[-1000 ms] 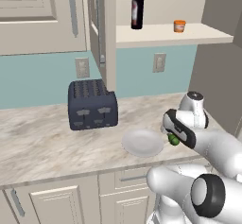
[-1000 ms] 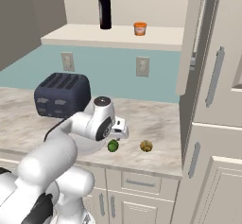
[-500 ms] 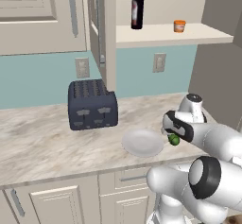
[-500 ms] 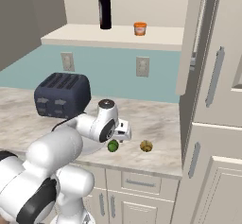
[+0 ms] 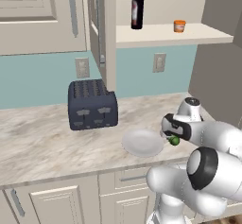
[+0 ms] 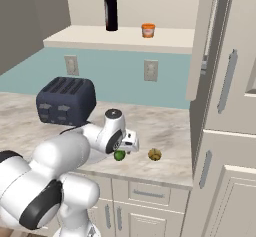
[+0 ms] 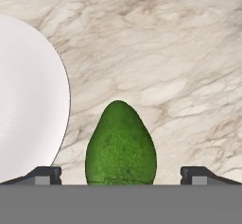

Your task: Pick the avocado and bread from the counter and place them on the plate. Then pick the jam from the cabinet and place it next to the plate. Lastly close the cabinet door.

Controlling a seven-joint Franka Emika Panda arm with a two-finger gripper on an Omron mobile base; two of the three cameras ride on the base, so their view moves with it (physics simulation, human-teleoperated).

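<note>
While you scan the hand view from its left, the plate [image 7: 28, 100] curves in at nine o'clock, then the avocado [image 7: 120, 145] lies on the counter [image 7: 179, 53] at six — the gripper [image 7: 120, 176] spread wide around it, fingertips [image 7: 45, 175] clear of its skin.

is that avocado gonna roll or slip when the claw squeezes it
The avocado looks egg-shaped, so it may slip if pinched off-centre. Lying on the flat counter, it could roll if nudged. It sits between the open claw, which likely helps.
</note>
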